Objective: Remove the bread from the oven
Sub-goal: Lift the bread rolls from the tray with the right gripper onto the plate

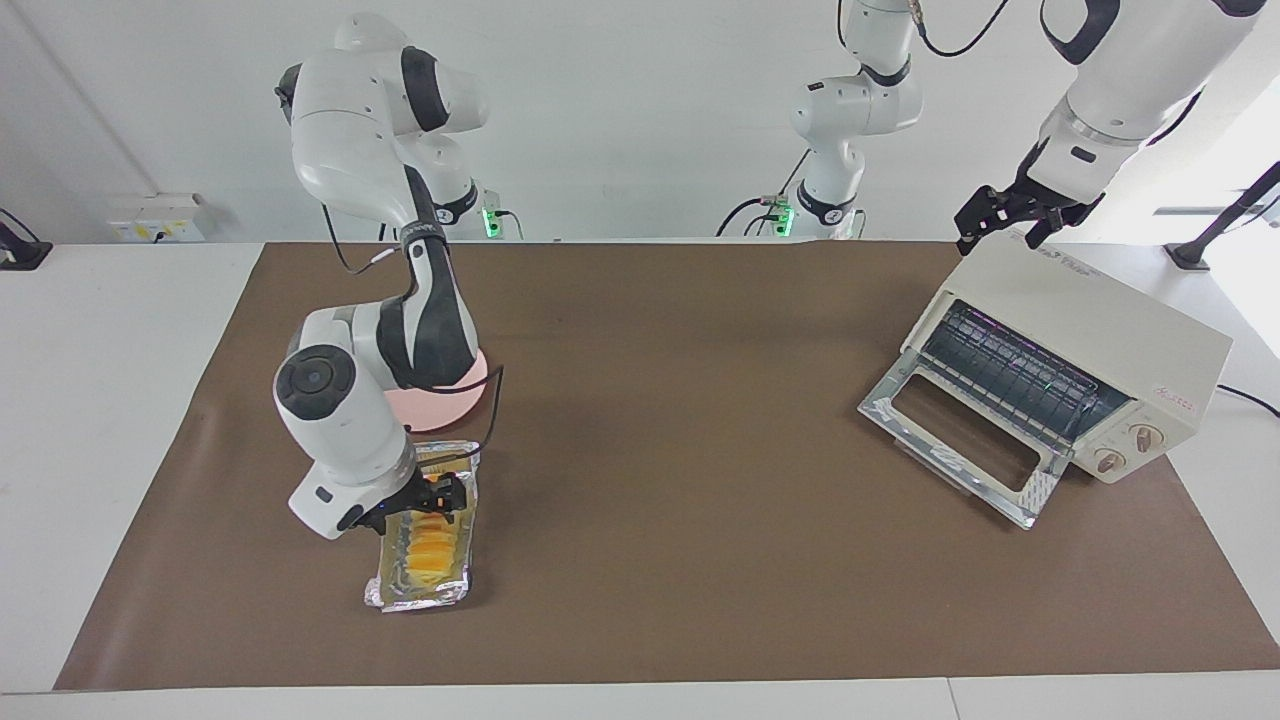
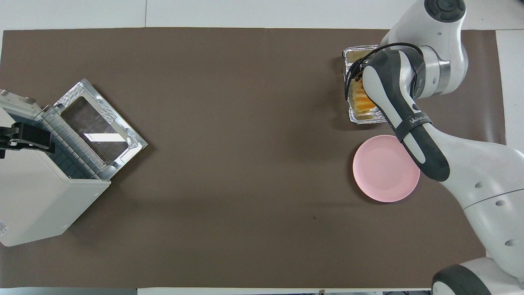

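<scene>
The bread (image 1: 437, 547) is a golden-yellow loaf with an orange ridged top. It lies in a crinkled silver foil tray (image 1: 412, 598) on the brown mat toward the right arm's end of the table; it also shows in the overhead view (image 2: 359, 99). My right gripper (image 1: 432, 496) is down at the tray, over the end of the bread nearer to the robots. The cream-white oven (image 1: 1085, 315) stands toward the left arm's end, its glass door (image 1: 955, 440) dropped open and the wire rack (image 1: 1010, 375) bare. My left gripper (image 1: 1005, 228) hangs open just above the oven's top.
A pink round plate (image 2: 382, 170) lies beside the foil tray (image 2: 353, 53), nearer to the robots, partly under the right arm. The brown mat (image 1: 680, 480) covers the table between tray and oven. A cable runs from the oven off the table's end.
</scene>
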Controlling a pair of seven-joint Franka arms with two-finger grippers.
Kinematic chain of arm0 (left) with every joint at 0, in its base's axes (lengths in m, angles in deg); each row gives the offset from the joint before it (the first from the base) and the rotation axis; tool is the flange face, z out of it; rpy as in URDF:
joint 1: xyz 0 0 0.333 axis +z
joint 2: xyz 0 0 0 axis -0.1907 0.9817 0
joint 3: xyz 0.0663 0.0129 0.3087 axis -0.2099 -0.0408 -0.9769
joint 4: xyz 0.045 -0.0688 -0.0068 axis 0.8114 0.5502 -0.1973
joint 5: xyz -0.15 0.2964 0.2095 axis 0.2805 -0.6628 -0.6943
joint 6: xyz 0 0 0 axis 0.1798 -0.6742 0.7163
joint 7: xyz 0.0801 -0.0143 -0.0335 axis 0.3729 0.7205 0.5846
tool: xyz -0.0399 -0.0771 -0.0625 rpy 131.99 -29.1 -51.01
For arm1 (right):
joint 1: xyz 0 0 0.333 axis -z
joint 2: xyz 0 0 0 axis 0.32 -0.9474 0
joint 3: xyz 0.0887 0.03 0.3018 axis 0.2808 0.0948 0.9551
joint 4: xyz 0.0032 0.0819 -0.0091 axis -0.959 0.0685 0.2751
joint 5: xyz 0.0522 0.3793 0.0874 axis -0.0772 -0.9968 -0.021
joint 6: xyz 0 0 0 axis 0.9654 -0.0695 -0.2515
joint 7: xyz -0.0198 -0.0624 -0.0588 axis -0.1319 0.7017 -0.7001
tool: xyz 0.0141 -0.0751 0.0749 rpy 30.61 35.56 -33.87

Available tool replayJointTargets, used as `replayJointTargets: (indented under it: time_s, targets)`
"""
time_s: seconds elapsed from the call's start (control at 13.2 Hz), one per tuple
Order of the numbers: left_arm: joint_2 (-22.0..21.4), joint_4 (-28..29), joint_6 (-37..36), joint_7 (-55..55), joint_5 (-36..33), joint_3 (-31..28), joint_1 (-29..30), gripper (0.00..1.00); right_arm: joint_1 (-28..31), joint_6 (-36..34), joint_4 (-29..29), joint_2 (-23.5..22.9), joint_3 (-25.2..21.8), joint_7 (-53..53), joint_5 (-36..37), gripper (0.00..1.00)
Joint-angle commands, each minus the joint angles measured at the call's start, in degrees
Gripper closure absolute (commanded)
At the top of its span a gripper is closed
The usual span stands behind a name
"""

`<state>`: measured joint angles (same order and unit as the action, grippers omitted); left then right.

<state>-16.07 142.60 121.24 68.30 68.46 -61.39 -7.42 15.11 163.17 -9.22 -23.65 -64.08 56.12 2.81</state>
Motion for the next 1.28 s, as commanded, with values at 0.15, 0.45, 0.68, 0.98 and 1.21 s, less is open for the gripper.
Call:
replayJointTargets:
  time_s: [0.15, 0.45, 0.68, 0.98, 1.21]
  targets:
    - [-1.55, 1.61, 0.85, -0.47, 0.84, 0.47, 1.09, 0.00, -0.05, 6.56, 10.09, 4.41, 0.04, -2.15, 1.94, 0.48]
    - [-1.55, 1.61, 0.85, -0.38, 0.84, 0.47, 1.09, 0.00, 0.30, 10.36, 12.84, 5.38, 0.04, -2.33, 1.85, 1.00]
    - [-1.55, 1.61, 0.85, -0.47, 0.84, 0.47, 1.09, 0.00, 0.66, 0.83, 7.24, 5.91, 0.12, -1.80, 1.85, 1.00]
    - [-1.55, 1.61, 0.85, -0.47, 0.84, 0.47, 1.09, 0.00, -0.05, -11.43, 15.15, 21.06, 0.56, -2.85, 0.63, 1.00]
    - [-1.55, 1.61, 0.85, -0.47, 0.84, 0.47, 1.09, 0.00, 0.04, -1.64, 39.46, 38.11, 0.56, -3.03, -2.89, 1.00]
